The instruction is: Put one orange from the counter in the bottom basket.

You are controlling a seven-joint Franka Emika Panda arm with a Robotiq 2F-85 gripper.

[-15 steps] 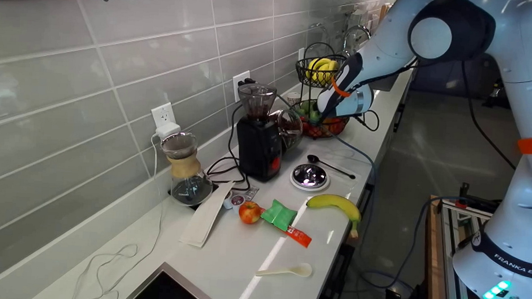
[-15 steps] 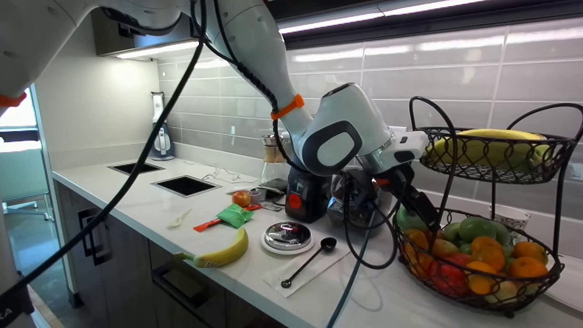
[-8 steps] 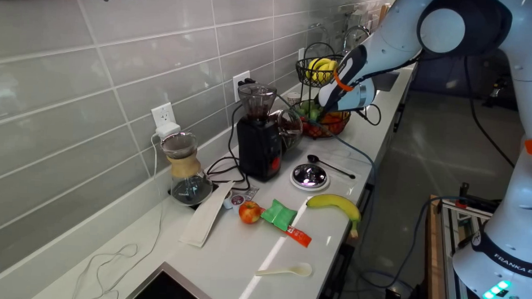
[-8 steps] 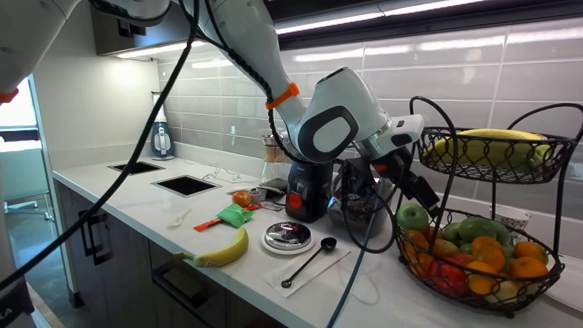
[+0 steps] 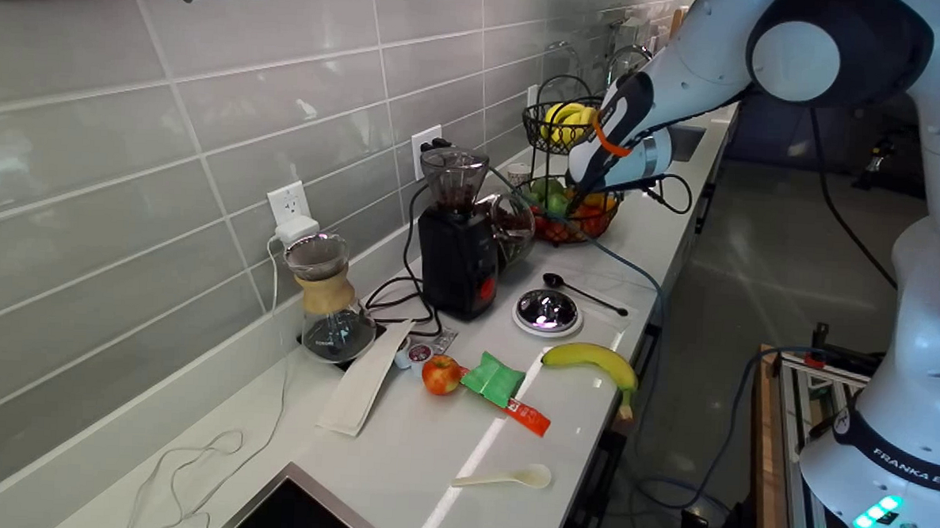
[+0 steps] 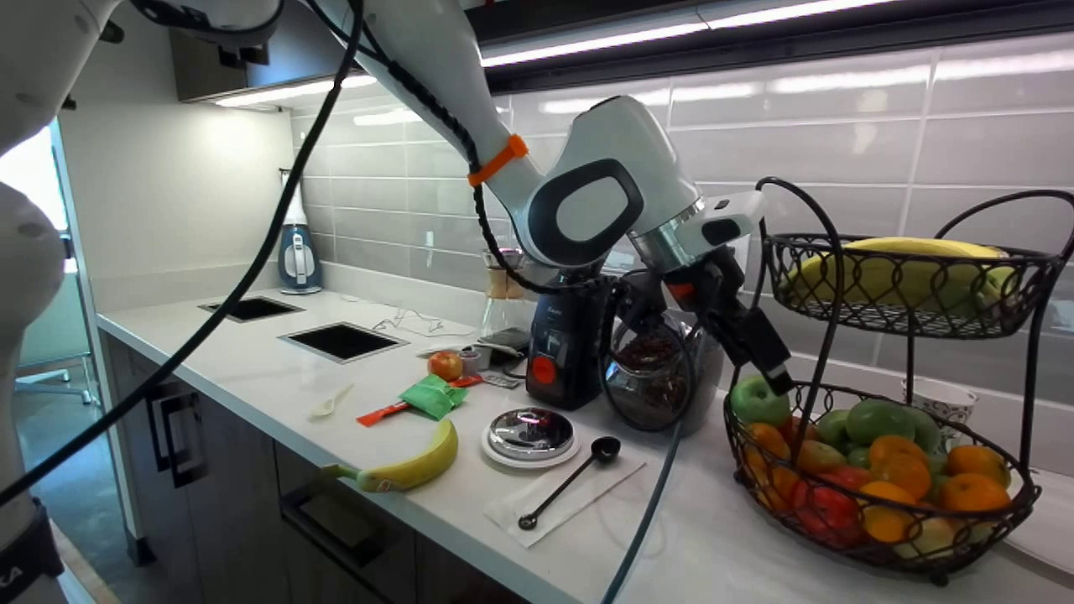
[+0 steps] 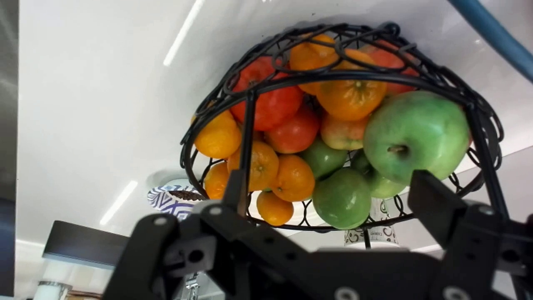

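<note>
The bottom basket [image 6: 931, 564] is a wide black wire bowl on the counter [image 6: 696, 537]. It also shows in the wrist view [image 7: 366, 75]. Several oranges [image 6: 973, 493] lie in it among red and green fruit; they also show in the wrist view [image 7: 260, 166]. Which one is the task's orange I cannot tell; no orange shows on the counter. My gripper [image 6: 780, 379] is tilted down just above the basket's edge, close over a large green apple [image 6: 759, 399]. In the wrist view the gripper [image 7: 329, 177] is open, its fingers wide apart with nothing held.
The upper wire bowl [image 6: 910, 315] with bananas stands above the bottom basket, close beside the gripper. A black grinder [image 6: 558, 348] and a glass jar [image 6: 650, 377] stand beside the arm. A banana [image 5: 593, 361], a red-yellow apple [image 5: 441, 375] and a silver lid [image 5: 547, 311] lie on the counter.
My gripper has risen and drawn back from the bottom basket, away from the stand. The large green apple, partly hidden behind it before, now shows more fully. The fruit looks unmoved.
</note>
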